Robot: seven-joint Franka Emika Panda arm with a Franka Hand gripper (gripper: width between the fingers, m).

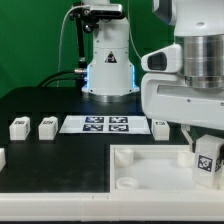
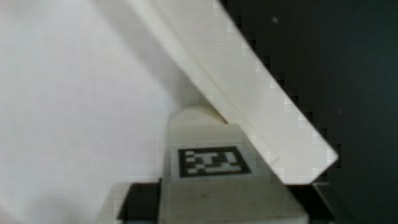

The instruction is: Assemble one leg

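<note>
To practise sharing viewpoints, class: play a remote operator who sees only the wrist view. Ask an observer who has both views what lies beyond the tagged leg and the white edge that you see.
Operator: I see only the held leg against a white edge. Are there other legs?
Observer: Yes. Three loose legs show clearly on the black table, beyond the panel.
Operator: Anything lying among them?
Observer: The marker board, with two legs on the exterior view's left of it and one on its right.
Operator: Where along the panel are the jaws?
Observer: At its end on the exterior view's right, gripping the held leg from above.
</note>
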